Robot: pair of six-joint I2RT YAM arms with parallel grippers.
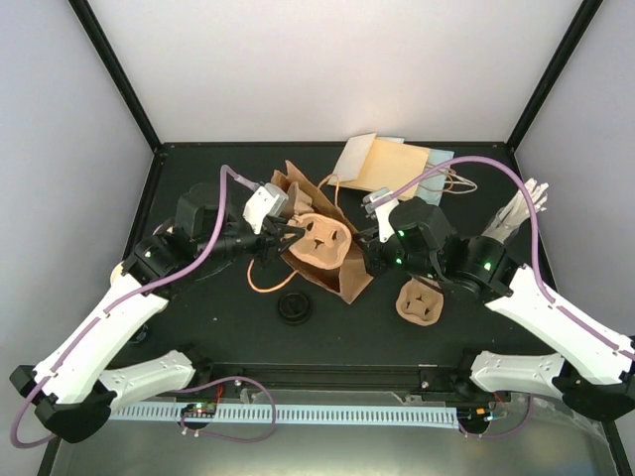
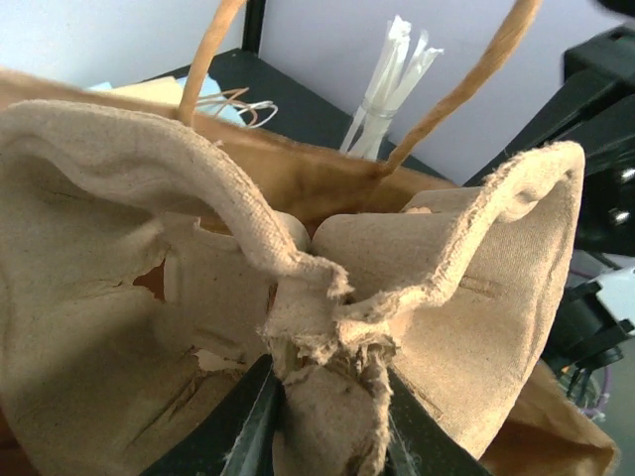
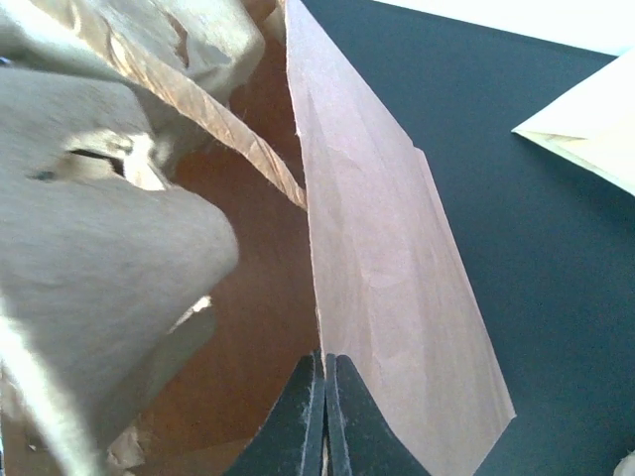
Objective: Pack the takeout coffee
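Top view: the left gripper (image 1: 273, 238) is feeding a pulp carrier (image 1: 319, 241) into the mouth of the paper bag (image 1: 349, 283) lying at centre. The right gripper (image 1: 365, 238) is pinning the bag's rim at 3 o'clock. A second carrier (image 1: 419, 300) is lying at 4 o'clock of the bag and a black lid (image 1: 295, 307) at 7 o'clock. The coffee cups are not showing clearly in any view, so this is probably bag preparation. Next, the carrier likely needs pushing deeper and seating flat.

Left wrist: at 6 o'clock the left gripper (image 2: 327, 397) is clamping the carrier's (image 2: 119, 297) ragged centre ridge, jaws parted only by its thickness.

Right wrist: at 6 o'clock the right gripper (image 3: 324, 397) is pressing its jaws nearly together on the thin bag wall (image 3: 387, 278).
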